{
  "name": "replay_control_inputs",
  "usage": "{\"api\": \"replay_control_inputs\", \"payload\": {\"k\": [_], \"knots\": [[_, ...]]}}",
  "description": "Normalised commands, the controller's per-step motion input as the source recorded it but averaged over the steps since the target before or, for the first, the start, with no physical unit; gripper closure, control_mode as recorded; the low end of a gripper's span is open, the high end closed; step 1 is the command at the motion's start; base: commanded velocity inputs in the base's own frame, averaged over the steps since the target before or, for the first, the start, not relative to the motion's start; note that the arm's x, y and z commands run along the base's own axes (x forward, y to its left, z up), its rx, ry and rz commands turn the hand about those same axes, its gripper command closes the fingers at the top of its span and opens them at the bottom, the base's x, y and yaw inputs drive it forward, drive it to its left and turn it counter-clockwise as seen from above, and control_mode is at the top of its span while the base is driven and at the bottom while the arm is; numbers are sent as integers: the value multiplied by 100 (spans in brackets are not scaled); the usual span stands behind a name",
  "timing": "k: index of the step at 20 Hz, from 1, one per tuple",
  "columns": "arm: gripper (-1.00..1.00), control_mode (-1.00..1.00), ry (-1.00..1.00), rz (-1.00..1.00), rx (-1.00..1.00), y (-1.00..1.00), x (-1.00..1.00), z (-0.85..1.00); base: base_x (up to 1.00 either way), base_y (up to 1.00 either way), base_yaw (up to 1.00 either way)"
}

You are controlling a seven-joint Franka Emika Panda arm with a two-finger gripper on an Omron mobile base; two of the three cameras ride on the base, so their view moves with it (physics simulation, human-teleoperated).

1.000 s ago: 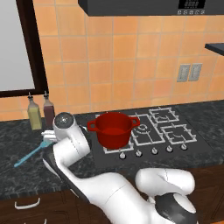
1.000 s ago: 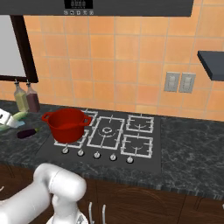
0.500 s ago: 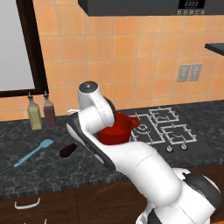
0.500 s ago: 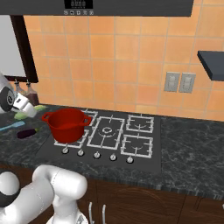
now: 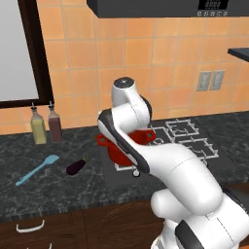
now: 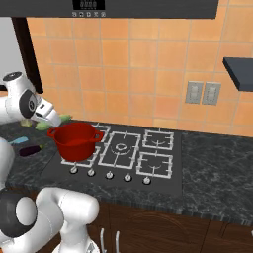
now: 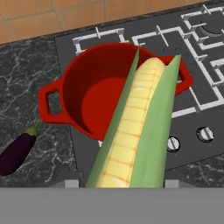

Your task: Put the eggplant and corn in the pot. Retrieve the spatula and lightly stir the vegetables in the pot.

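My gripper (image 6: 53, 121) is shut on the corn (image 7: 135, 127), a yellow cob in pale green husk that runs up the middle of the hand view. There it crosses the right half of the red pot (image 7: 87, 98), whose inside shows nothing but its red bottom. The pot (image 6: 75, 141) stands on the hob's left burner, and my arm covers most of the pot (image 5: 103, 141) in the left base view. The dark purple eggplant (image 5: 75, 167) lies on the counter left of the pot. Further left lies the light blue spatula (image 5: 36, 170).
Two bottles (image 5: 38, 126) stand at the wall behind the spatula. The black hob (image 6: 143, 155) with its row of knobs (image 6: 108, 174) stretches right of the pot. A dark window frame (image 5: 36, 53) rises at the left.
The arm has risen from low over the left counter and swung right with the corn, so the gripper now hangs by the pot. Eggplant and spatula lie as before.
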Motion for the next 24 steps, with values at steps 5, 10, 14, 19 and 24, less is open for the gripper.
{"api": "replay_control_inputs", "payload": {"k": [5, 10, 14, 19, 24], "knots": [[100, -100, 0, 1, 0, -49, 15, -1, 0, 0, 0], [100, -100, 0, 2, 0, -2, 11, -27, 0, 0, 0], [100, -100, 0, 0, -1, 0, 20, -32, 0, 0, 0], [100, -100, 0, 0, -1, 0, 16, -29, 0, 0, 0], [100, -100, 0, 0, 0, 0, 1, -23, 0, 0, 0]]}}
